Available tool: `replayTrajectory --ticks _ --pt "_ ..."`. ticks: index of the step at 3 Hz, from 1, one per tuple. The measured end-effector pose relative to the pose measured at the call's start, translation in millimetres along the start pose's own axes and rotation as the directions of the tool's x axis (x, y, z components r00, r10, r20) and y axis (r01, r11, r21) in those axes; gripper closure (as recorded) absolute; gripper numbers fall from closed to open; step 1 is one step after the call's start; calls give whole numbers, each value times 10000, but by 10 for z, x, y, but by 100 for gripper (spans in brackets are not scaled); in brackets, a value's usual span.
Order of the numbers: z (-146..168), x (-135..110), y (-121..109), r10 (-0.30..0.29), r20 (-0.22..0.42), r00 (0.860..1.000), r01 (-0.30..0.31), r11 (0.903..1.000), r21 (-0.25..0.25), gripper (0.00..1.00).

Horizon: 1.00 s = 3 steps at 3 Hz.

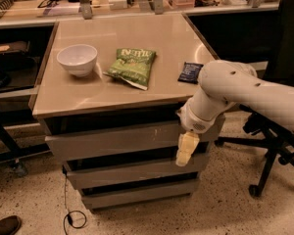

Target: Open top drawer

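The top drawer [112,140] is the tallest of three flat grey fronts under the tabletop, with small white scuffs right of centre. A dark gap shows above it. My gripper [186,150] hangs down from the white arm [235,92] in front of the right end of the top drawer, its cream tip reaching the gap above the middle drawer [132,172]. The bottom drawer [137,194] sits below that. I cannot tell whether the gripper touches the drawer front.
On the tabletop [127,38] lie a white bowl [77,59], a green chip bag [133,66] and a dark packet [190,72]. An office chair base [267,155] stands to the right. A cable [71,214] lies on the floor at the left.
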State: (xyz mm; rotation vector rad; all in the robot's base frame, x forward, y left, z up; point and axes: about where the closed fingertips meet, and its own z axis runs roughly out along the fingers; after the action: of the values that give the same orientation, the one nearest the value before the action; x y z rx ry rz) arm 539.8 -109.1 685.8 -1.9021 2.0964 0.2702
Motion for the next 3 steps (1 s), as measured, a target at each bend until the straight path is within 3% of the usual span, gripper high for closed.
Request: replayTrajectory --ticks 1,3 --pt "105 60 -103 -70 -22 10000 70 9999 -109 0" --pt "268 253 -30 -21 -215 9998 8 9983 -585 0"
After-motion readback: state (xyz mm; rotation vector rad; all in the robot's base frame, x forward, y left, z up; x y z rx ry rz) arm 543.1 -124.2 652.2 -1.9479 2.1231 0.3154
